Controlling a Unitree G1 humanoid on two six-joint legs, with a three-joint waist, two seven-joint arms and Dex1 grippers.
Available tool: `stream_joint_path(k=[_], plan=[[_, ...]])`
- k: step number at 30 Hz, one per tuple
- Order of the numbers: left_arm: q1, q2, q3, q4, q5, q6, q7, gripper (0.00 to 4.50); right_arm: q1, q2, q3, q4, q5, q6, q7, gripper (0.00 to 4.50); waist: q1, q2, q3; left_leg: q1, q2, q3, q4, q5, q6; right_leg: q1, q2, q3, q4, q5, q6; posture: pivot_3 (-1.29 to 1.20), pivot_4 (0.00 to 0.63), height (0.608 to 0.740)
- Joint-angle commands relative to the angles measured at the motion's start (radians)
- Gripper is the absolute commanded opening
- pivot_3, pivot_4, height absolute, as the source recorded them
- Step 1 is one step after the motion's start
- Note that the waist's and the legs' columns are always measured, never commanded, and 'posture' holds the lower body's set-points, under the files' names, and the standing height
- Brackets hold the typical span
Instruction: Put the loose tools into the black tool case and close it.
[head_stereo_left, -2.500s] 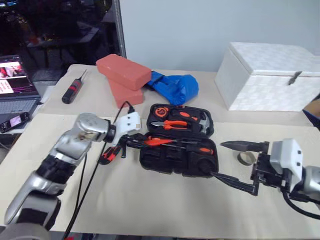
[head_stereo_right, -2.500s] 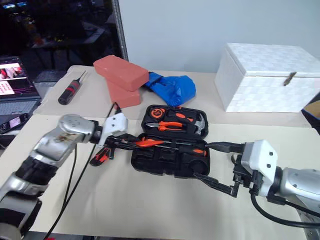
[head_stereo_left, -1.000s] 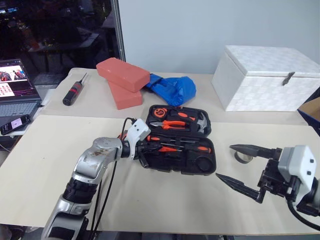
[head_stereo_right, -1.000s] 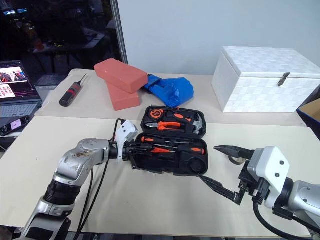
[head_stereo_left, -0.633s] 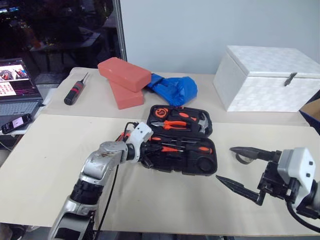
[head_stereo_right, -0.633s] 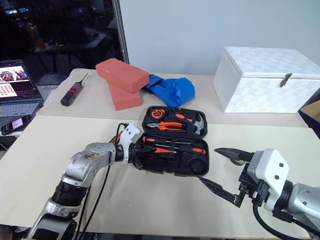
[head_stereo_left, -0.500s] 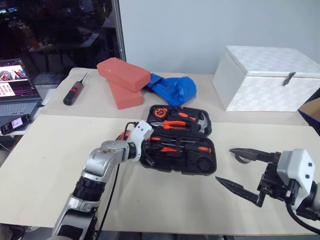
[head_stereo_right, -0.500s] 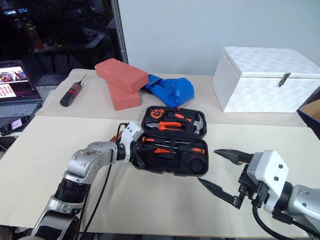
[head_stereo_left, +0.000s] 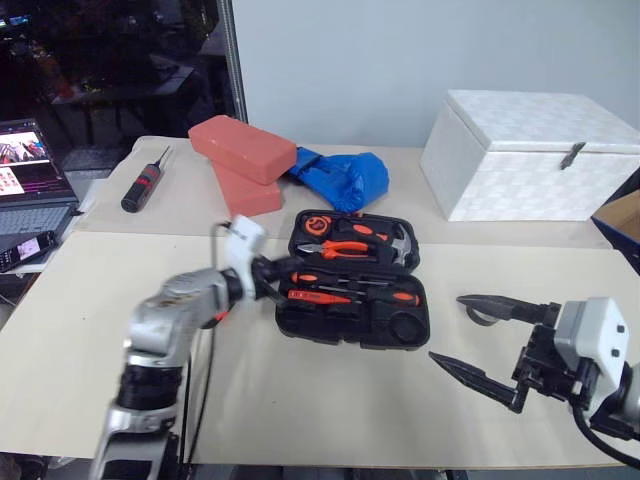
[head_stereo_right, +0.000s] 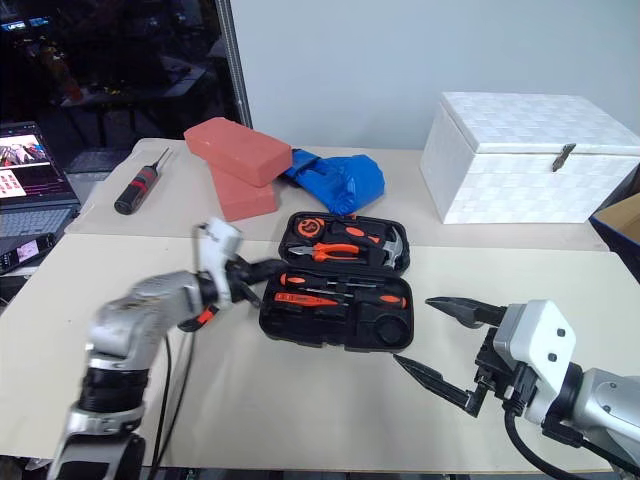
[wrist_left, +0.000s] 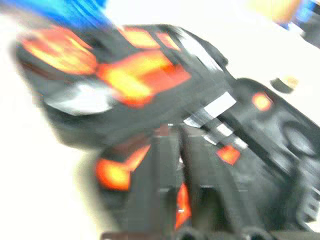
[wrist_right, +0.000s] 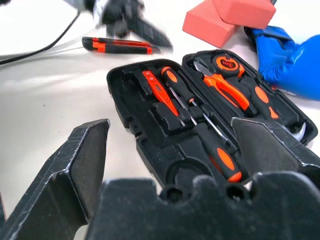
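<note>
From the head, the open case (head_stereo_left: 352, 290) lies mid-table, two screwdrivers (head_stereo_left: 352, 296) and a red driver in its near half. The left claw (head_stereo_left: 268, 272), nearly closed and empty, hangs at the case's left edge; the knife (head_stereo_right: 205, 315) lies on the table beside it. The right claw (head_stereo_left: 480, 335) gapes wide near the front edge, the tape ring (head_stereo_left: 480, 316) behind it. The right wrist view shows the case (wrist_right: 150, 135) and the knife (wrist_right: 120, 46) beyond.

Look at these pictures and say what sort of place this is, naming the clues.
Probably a robotics lab or test workspace: a beige-covered table set with practice props, namely an open black plastic tool case, salmon-red foam blocks and a white woven box, with an open laptop running beside the table.
</note>
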Motion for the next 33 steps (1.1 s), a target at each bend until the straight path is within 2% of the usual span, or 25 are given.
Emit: stream_joint_path(k=[1, 6, 11, 12, 13, 15, 17, 20, 22, 25, 27, 30, 33], plan=[[0.073, 0.085, 0.055, -0.09, 0.023, 0.067, 0.07, 2.11, -0.045, -0.01, 0.034, 0.034, -0.007, -0.044, 0.021, 4.5, 0.0, 0.0, 0.0, 0.0, 0.0, 0.0, 0.0, 0.0, 0.0, 0.0, 0.0, 0.0, -0.001, 0.0, 0.0, 0.0, 0.15, 0.74], [0.135, 0.166, -0.005, -0.102, 0.053, 0.156, 0.116, 3.88, -0.083, -0.015, 0.074, 0.078, -0.028, -0.069, 0.048, 4.5, 0.009, -0.001, 0.001, -0.001, -0.001, 0.0, 0.0, 0.0, 0.0, 0.0, -0.001, 0.0, -0.002, -0.001, -0.001, 0.0, 0.15, 0.74], [0.163, 0.17, -0.075, -0.071, 0.098, 0.206, 0.179, 3.88, -0.112, -0.018, 0.092, 0.098, -0.039, -0.079, 0.054, 4.5, 0.008, -0.001, 0.001, -0.001, -0.001, 0.001, 0.0, 0.0, 0.0, 0.0, -0.002, 0.0, -0.003, -0.001, -0.001, 0.0, 0.15, 0.74], [0.166, 0.166, -0.076, -0.069, 0.092, 0.203, 0.176, 3.31, -0.112, -0.018, 0.092, 0.098, -0.041, -0.08, 0.055, 4.5, 0.007, -0.001, 0.001, -0.001, -0.001, 0.001, 0.0, 0.0, 0.0, 0.0, -0.002, -0.001, -0.003, -0.001, -0.001, 0.0, 0.15, 0.74], [0.17, 0.159, -0.072, -0.071, 0.082, 0.201, 0.172, 3.18, -0.111, -0.018, 0.091, 0.098, -0.042, -0.08, 0.057, 4.5, 0.007, -0.001, 0.001, -0.002, 0.0, 0.001, 0.0, 0.0, 0.0, 0.0, -0.002, -0.001, -0.002, -0.001, -0.001, 0.0, 0.15, 0.74], [0.186, 0.164, -0.069, -0.083, 0.078, 0.192, 0.167, 2.35, -0.107, -0.017, 0.087, 0.097, -0.043, -0.08, 0.059, 4.5, 0.007, -0.001, 0.001, -0.001, 0.0, 0.001, -0.001, 0.0, 0.0, -0.001, -0.002, -0.001, -0.002, -0.001, -0.001, 0.0, 0.15, 0.74], [0.19, 0.157, -0.027, -0.094, 0.051, 0.14, 0.142, 1.73, -0.101, -0.016, 0.081, 0.093, -0.043, -0.077, 0.059, 4.5, 0.005, -0.001, 0.001, -0.001, 0.0, 0.001, -0.001, 0.0, 0.0, -0.001, -0.002, -0.001, -0.002, -0.001, -0.001, 0.0, 0.15, 0.74], [0.16, 0.143, 0.073, -0.15, -0.084, 0.069, 0.026, 1.71, -0.087, -0.012, 0.071, 0.085, -0.041, -0.074, 0.057, 4.5, 0.006, -0.002, 0.001, -0.002, 0.0, 0.001, -0.001, 0.0, 0.0, -0.001, -0.002, -0.001, -0.002, -0.001, -0.001, 0.0, 0.15, 0.74], [0.15, 0.212, 0.074, -0.204, -0.157, 0.037, -0.114, 1.71, -0.073, -0.01, 0.063, 0.083, -0.04, -0.077, 0.059, 4.5, 0.008, -0.003, 0.002, -0.003, 0.0, 0.001, -0.001, 0.0, 0.0, -0.002, -0.002, -0.001, -0.002, -0.001, -0.001, 0.0, 0.15, 0.74], [0.109, 0.348, -0.041, -0.217, -0.153, -0.072, -0.343, 1.71, -0.058, -0.01, 0.046, 0.085, -0.036, -0.078, 0.064, 4.5, 0.008, -0.002, 0.001, -0.003, 0.0, 0.001, -0.001, 0.0, 0.0, -0.002, -0.002, -0.001, -0.003, -0.001, -0.002, 0.0, 0.15, 0.74], [0.022, 0.391, -0.187, -0.153, -0.074, -0.192, -0.475, 1.71, -0.037, -0.012, 0.019, 0.083, -0.03, -0.077, 0.075, 4.5, 0.012, 0.0, 0.001, -0.002, -0.001, 0.001, -0.001, 0.0, 0.0, -0.001, -0.003, -0.001, -0.004, -0.002, -0.002, 0.0, 0.15, 0.74], [-0.085, 0.391, -0.331, -0.055, 0.008, -0.298, -0.585, 1.71, -0.019, -0.023, -0.01, 0.081, -0.02, -0.073, 0.091, 4.5, 0.017, 0.0, 0.001, -0.002, -0.002, 0.002, -0.001, 0.0, 0.0, 0.0, -0.003, 0.0, -0.004, -0.002, -0.002, 0.0, 0.15, 0.74], [-0.224, 0.32, -0.491, 0.095, 0.126, -0.382, -0.64, 1.71, 0.027, -0.046, -0.057, 0.074, -0.018, -0.066, 0.141, 4.5, 0.018, 0.0, 0.001, -0.003, -0.002, 0.002, -0.001, 0.0, 0.0, 0.0, -0.003, 0.0, -0.004, -0.002, -0.002, 0.0, 0.15, 0.74]])
